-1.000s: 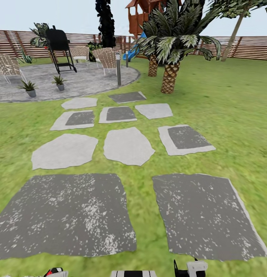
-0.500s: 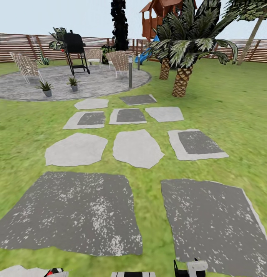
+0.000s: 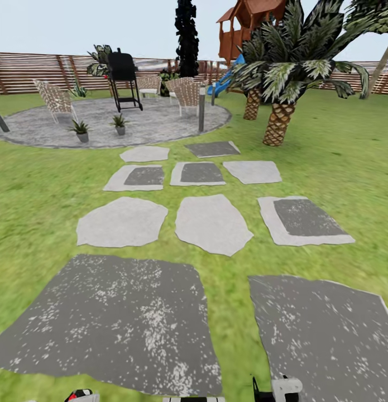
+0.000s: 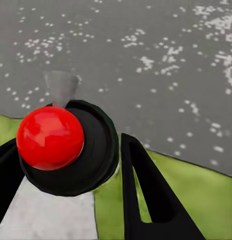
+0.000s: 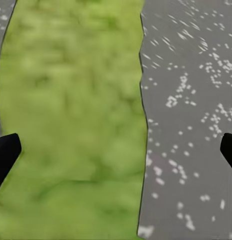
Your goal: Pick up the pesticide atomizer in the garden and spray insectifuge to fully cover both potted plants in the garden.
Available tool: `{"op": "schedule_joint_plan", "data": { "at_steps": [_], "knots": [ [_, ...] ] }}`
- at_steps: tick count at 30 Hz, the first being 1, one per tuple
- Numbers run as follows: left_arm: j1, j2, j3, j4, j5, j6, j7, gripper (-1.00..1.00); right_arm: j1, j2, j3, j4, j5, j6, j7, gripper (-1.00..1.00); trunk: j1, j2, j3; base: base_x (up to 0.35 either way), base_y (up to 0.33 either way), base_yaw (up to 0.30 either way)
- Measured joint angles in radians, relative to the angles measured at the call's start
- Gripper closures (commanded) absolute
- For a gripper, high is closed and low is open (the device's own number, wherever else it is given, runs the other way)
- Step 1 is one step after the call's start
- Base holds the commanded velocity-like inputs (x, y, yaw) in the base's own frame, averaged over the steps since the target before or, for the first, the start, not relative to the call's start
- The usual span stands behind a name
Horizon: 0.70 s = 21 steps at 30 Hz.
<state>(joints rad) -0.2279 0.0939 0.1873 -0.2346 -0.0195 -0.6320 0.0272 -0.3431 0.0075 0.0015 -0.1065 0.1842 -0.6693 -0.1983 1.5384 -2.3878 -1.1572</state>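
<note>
The lawn [image 3: 43, 184] spreads far ahead of both tools, closed at the back by a brown slatted fence [image 3: 26, 71]. Well ahead of the tools and toward the left-tool side lies the round grey patio [image 3: 160, 120], part of the garden.

Two thick-trunked palms [image 3: 280, 120] rise ahead on the right-tool side, with a wooden play tower [image 3: 244, 28] behind them. A black grill [image 3: 124, 78] and woven chairs [image 3: 54, 99] stand on the patio, and a short post [image 3: 202, 109] marks its near edge.

Between the tools and the patio run the stepping stones [image 3: 211, 222]; the two big dark speckled slabs [image 3: 121, 321] lie closest, directly under and just ahead of the tools.

The two potted plants [image 3: 82, 129] sit on the patio's near part, side by side but apart, small and well away from both tools; the second one [image 3: 120, 125] stands a little farther on. Their leaf detail is too small to tell.

The left tool [image 4: 65, 165] hangs over a dark slab's edge, grass and a pale surface, with a red ball on a black round base [image 4: 50, 137] between its dark fingers [image 4: 146, 195]; I cannot tell whether they grip anything. The right tool [image 5: 116, 150] is spread wide, empty, its fingertips [image 5: 5, 152] over the seam between grass and dark slab.
</note>
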Motion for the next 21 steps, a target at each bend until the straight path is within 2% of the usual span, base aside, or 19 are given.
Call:
{"op": "schedule_joint_plan", "data": {
  "at_steps": [6, 21],
  "knots": [
    [0.0, 0.0, 0.0, 0.0, -0.003, 0.0, 0.0, 1.0, 0.0, 0.0, 0.0, 0.001, 0.0, 0.0, 0.0, -1.0, 0.0, 0.0, 0.009, 0.154, 0.135, 0.07],
    [0.0, 0.0, -0.001, -0.001, -0.009, 0.002, -0.001, 1.0, 0.0, 0.0, 0.0, 0.0, 0.0, 0.0, 0.0, -1.0, 0.0, 0.0, 0.032, 0.006, 0.005, 0.07]
  ]
}}
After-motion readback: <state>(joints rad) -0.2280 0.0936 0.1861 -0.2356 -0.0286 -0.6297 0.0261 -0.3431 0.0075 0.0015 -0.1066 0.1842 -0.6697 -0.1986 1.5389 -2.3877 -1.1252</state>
